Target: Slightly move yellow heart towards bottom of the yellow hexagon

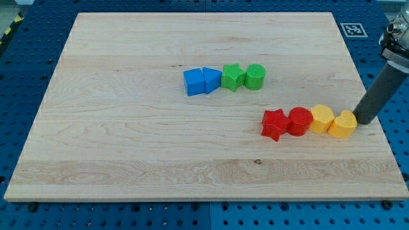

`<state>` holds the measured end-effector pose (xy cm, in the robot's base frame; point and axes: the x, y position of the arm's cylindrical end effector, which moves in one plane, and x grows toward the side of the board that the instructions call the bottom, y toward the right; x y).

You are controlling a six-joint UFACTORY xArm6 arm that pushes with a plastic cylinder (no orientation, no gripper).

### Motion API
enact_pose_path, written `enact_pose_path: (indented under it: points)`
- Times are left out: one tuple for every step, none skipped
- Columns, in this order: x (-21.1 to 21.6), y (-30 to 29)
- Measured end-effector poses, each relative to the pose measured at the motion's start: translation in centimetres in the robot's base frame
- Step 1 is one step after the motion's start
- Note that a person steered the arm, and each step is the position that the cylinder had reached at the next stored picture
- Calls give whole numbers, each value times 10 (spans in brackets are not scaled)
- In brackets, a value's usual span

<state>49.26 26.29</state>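
No brand names or readable text anywhere that I can spot. The only marking is a black-and-white square tag [353, 29] sitting just off the far right corner of the board, and it's a pattern, not letters.

The surface is a pale wooden board [128, 147] with visible grain, lying on a blue perforated table [396, 191]. At the far left edge there's a bit of yellow-and-black striping [9, 30]. Can't make out much else of the room.

There's no pincer on this rig, so nothing to call wide or narrow; it's just a dark rod. My tip [364, 121] is down at the board's right side, touching or just about touching the right side of the yellow heart [343, 124].

The yellow heart is the rightmost in a row, pressed against the yellow hexagon [321, 119] on its left. Then come the red cylinder [299, 121] and the red star [275, 124], all touching.

Farther back, near the middle, there's a second row: blue cube [193, 82], blue triangle [211, 80], green star [232, 76], green cylinder [255, 76].
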Motion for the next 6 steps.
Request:
enact_pose_path:
  points:
    - [0, -18]
    - [5, -25]
    - [13, -25]
    - [16, -25]
    - [16, -29]
    - [16, -30]
